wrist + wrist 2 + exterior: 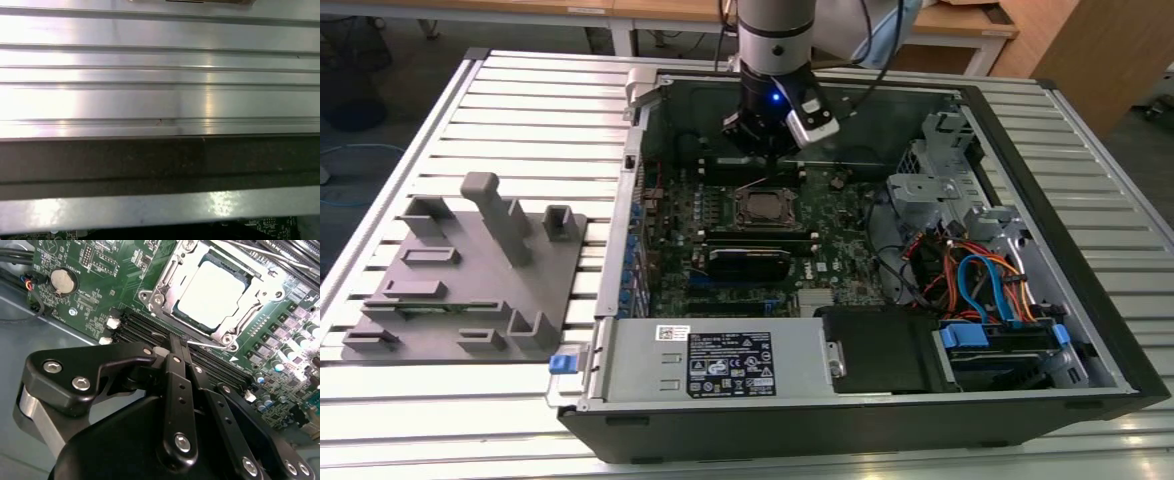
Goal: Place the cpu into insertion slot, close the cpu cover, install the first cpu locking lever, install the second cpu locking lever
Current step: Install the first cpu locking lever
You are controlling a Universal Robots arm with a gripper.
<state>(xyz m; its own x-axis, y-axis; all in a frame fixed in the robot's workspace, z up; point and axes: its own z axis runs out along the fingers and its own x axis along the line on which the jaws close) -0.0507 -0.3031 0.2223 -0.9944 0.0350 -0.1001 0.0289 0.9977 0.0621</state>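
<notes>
The end effector (179, 342) has its fingers pressed together on nothing, its tip just beside the thin wire locking lever (210, 346) at the edge of the insertion slot (212, 292). One cpu (212, 290) sits in that one slot with one cpu cover (167, 277) closed round it. I judge a slip off the springy lever could scrape the memory slots (150, 330) beside the socket, or leave the lever unlatched.
</notes>
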